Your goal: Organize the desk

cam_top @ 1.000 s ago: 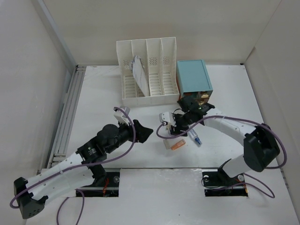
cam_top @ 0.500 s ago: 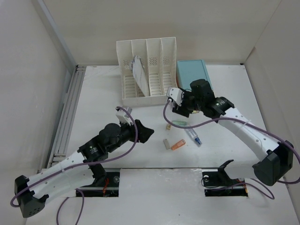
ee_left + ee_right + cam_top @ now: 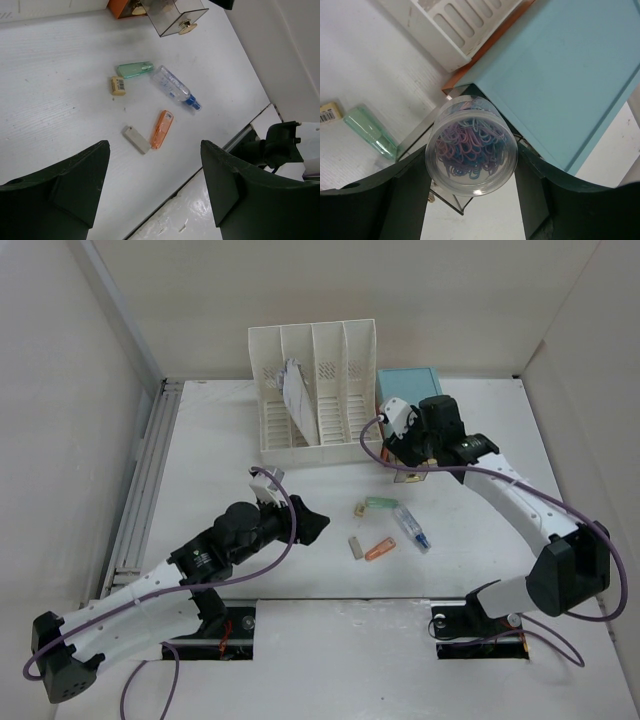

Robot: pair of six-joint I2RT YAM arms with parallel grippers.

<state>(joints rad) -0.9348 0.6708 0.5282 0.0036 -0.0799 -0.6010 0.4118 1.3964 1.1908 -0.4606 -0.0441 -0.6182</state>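
The white desk (image 3: 220,440) holds a green case (image 3: 381,503), a small eraser (image 3: 360,509), a clear spray bottle (image 3: 411,528), an orange stick (image 3: 379,549) and a grey stick (image 3: 355,546) near its middle. My right gripper (image 3: 405,452) is shut on a clear round tub of coloured paper clips (image 3: 471,145). It holds the tub just above the open clear drawer (image 3: 447,200) of the light-blue drawer box (image 3: 570,75). My left gripper (image 3: 310,525) is open and empty, hovering left of the small items (image 3: 162,129).
A white slotted file rack (image 3: 315,390) with a paper in it stands at the back, left of the drawer box (image 3: 405,383). A grey rail (image 3: 145,480) runs along the desk's left edge. White walls enclose the desk.
My right gripper has lifted from among the small items at mid-desk and moved back to the drawer box with the tub. My left arm has barely shifted.
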